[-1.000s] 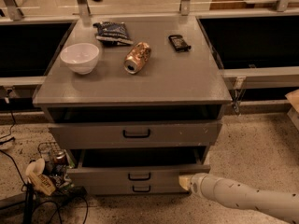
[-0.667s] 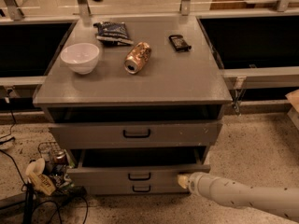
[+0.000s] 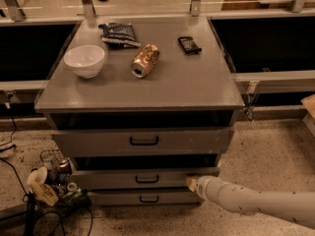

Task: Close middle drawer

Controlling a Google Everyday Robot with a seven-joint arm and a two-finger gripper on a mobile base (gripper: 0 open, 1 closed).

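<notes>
The middle drawer point(image 3: 108, 179) is the low grey front with a small black bar handle point(image 3: 146, 179), sticking out a little from the grey cabinet. A dark gap shows above it. My gripper point(image 3: 191, 183) comes in from the lower right on a pale arm point(image 3: 246, 202), and its tip rests against the right end of the middle drawer's front.
Above it the taller top drawer point(image 3: 98, 141) also stands out a little, and the bottom drawer point(image 3: 118, 198) lies below. On the cabinet top point(image 3: 187, 82) are a white bowl point(image 3: 84, 60), a can lying on its side point(image 3: 145, 60), a dark bag point(image 3: 118, 34) and a small black object point(image 3: 189, 44). Cables and clutter point(image 3: 49, 186) lie on the floor at left.
My gripper tip has moved in against the right end of the middle drawer's front, and the drawer front sits a little further into the cabinet than before.
</notes>
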